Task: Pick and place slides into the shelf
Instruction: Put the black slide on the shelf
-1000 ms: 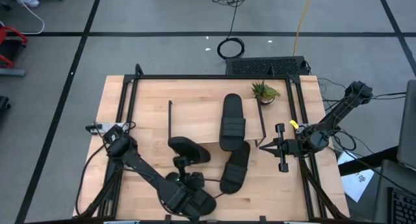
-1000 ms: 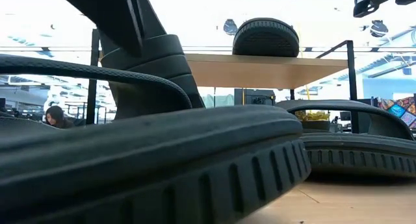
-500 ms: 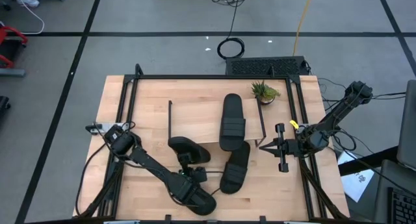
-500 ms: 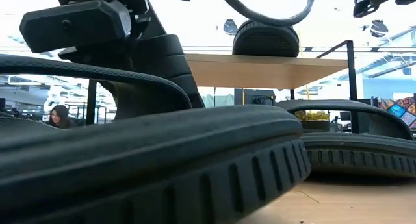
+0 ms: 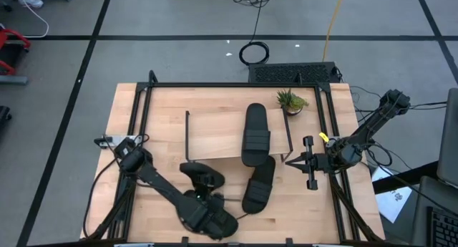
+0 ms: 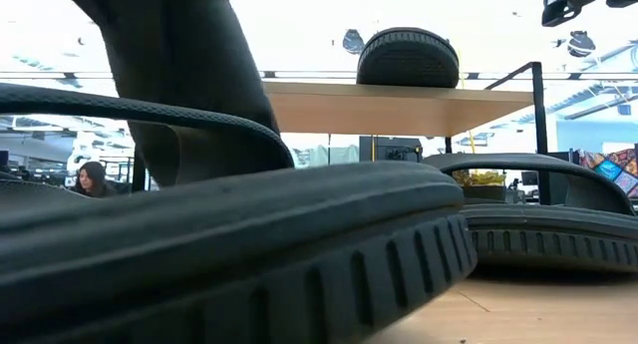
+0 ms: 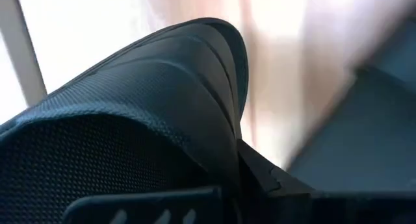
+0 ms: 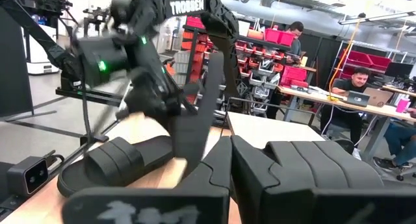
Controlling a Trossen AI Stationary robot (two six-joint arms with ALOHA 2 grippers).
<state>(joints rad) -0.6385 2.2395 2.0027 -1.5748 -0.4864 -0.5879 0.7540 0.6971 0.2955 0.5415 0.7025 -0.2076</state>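
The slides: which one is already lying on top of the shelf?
The slide lying lengthwise on the shelf plank, near the small plant. The others are lower: two on the table in front, one gripped by the left gripper.

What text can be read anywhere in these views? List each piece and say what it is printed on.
"TROSSEN": white letters on the left arm as seen in the right wrist view.
Paper sheet on the floor by the table: its print is too small to read.
Nothing else is legible.
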